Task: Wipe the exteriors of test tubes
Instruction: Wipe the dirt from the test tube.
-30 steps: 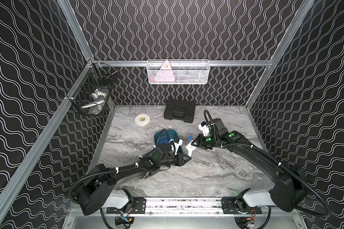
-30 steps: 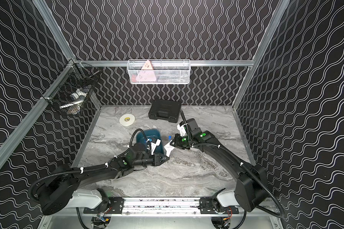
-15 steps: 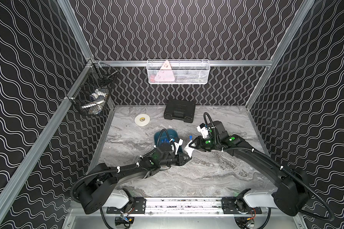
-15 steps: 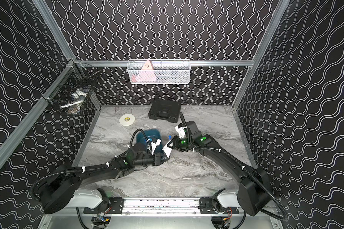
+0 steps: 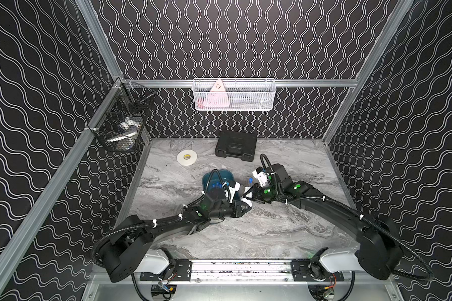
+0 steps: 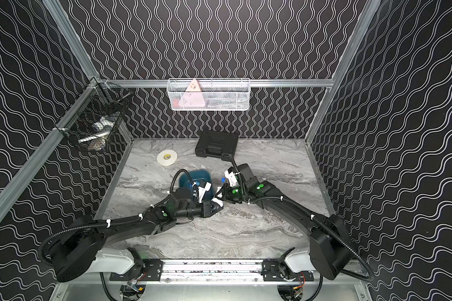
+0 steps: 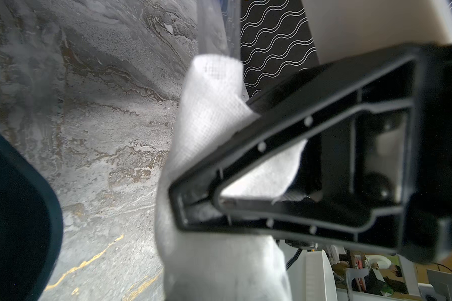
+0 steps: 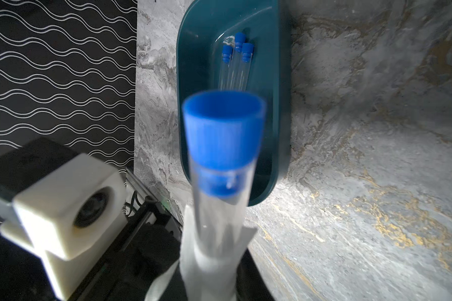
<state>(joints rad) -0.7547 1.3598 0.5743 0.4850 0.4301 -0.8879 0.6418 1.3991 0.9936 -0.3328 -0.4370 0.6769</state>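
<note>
we're mid-wipe on one test tube [image 8: 219, 208]: left jaws clamp its lower end, cap up, just beside the tray [image 8: 282, 117]; right jaws closing on the tissue [image 7: 206, 117] wrapped round it. next move, we reckon: slide or twist it through. three tubes [image 8: 234, 70] wait in the tray. versus a second ago, right arm sits closer in.

Black walls [image 5: 245, 39] carry white wavy lines; the tabletop [image 5: 272, 234] is grey marble with gold veins. The test tube [image 8: 219, 208] is clear, its cap [image 8: 223, 130] blue, the tissue [image 7: 206, 117] white, the tray [image 8: 272, 78] teal.
</note>
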